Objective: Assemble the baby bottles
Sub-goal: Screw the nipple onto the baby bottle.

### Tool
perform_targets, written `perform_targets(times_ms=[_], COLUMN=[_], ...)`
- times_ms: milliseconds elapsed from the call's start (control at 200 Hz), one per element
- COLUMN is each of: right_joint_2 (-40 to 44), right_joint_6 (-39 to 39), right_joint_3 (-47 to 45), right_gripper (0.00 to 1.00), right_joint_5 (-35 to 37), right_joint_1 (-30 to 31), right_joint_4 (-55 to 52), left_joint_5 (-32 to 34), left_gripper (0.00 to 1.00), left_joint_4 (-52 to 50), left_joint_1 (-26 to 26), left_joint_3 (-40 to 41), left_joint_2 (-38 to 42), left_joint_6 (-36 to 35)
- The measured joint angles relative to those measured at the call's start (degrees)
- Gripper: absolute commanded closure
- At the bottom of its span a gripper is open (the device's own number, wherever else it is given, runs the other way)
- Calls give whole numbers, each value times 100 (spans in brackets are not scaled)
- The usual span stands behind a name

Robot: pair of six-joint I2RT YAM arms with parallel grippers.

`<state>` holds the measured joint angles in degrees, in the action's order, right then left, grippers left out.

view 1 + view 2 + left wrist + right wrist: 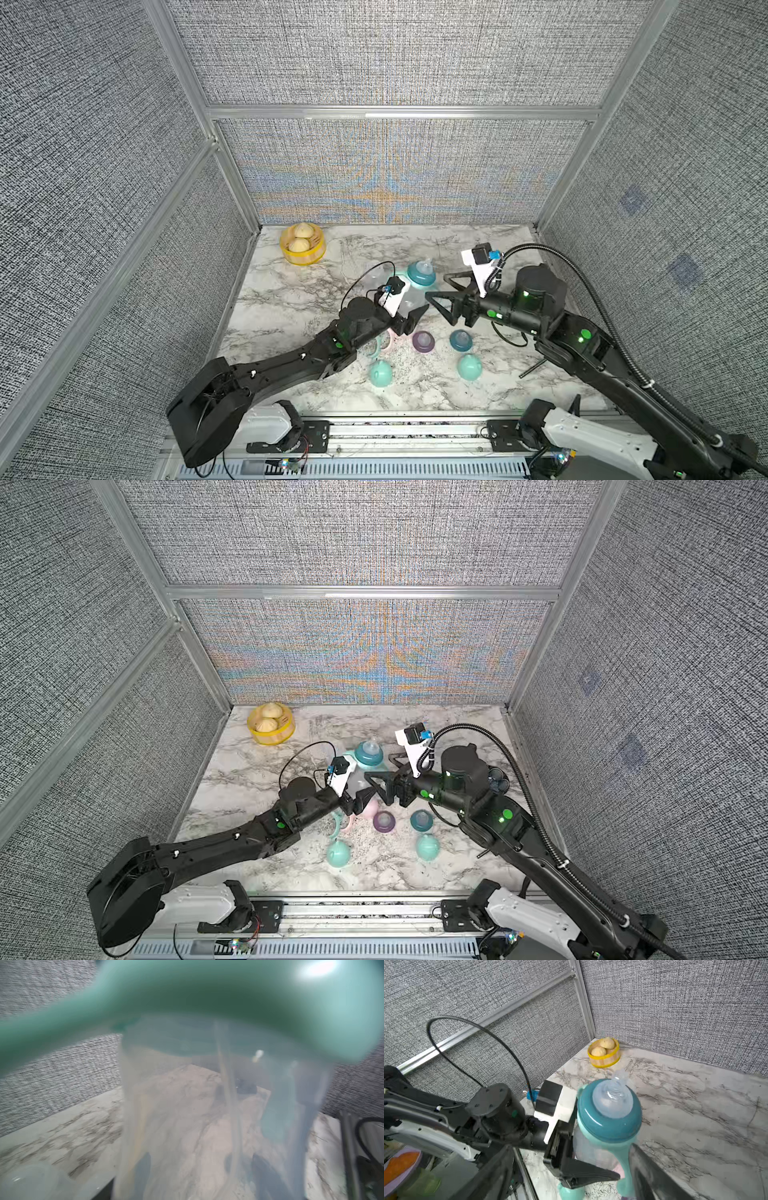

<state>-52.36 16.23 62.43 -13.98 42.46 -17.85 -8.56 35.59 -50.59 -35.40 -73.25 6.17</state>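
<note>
My left gripper (415, 316) (360, 801) is shut on the clear body of a baby bottle (420, 273) (368, 752), held upright above the table. This bottle carries a mint handle ring (187, 991) and a teal nipple collar (609, 1120). My right gripper (437, 286) (379, 766) stands open just right of the bottle, one of its fingers (652, 1176) beside the mint handle without gripping it. On the table lie a purple collar (423, 341), a teal collar (460, 340), two mint dome caps (380, 372) (470, 367) and a pink handle ring (390, 340).
A yellow steamer basket (302, 245) (604, 1051) with buns stands in the back left corner. A dark patterned bowl (496, 780) shows partly behind the right arm. Grey fabric walls enclose the marble table (415, 399) on three sides.
</note>
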Motion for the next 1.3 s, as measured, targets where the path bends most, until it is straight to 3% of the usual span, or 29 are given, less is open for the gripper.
perform_targets(times_ms=[310, 495, 1101, 1296], right_joint_2=[68, -90, -376, -505], right_joint_6=[-109, 7, 212, 275], right_joint_3=[-457, -706, -824, -778], right_gripper=[17, 20, 22, 27], right_joint_5=[-321, -496, -570, -575], right_joint_1=[-203, -229, -238, -238], right_joint_4=[59, 481, 1298, 1344], left_joint_5=[-2022, -2594, -2809, -2802], left_gripper=[100, 100, 100, 100], left_joint_4=[485, 767, 892, 898], left_joint_1=[306, 365, 380, 380], left_joint_3=[212, 199, 273, 286], left_joint_2=[-111, -291, -343, -343], left_joint_6=[452, 732, 802, 802])
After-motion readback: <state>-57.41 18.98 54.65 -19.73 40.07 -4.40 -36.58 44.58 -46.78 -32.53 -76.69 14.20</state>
